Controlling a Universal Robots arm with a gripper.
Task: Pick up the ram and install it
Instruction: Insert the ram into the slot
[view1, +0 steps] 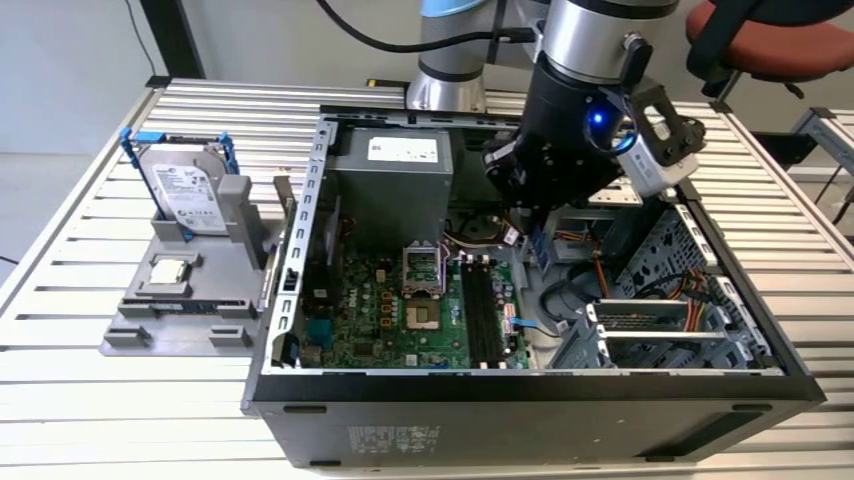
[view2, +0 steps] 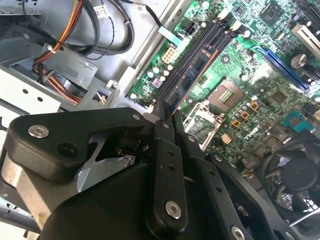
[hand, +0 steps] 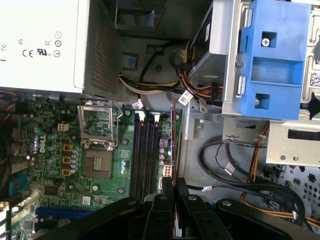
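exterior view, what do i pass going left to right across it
hard drive → case wall → motherboard → ram slots → drive cage

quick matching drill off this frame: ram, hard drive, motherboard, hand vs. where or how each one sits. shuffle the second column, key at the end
1. ram
2. hard drive
3. motherboard
4. hand

A. flat on the floor of the open case
B. shut, inside the case above the black slots
C. clamped edge-on in the hand
D. upright in a grey stand outside the case, on the exterior view's left

Pairs: 1-C, 2-D, 3-A, 4-B
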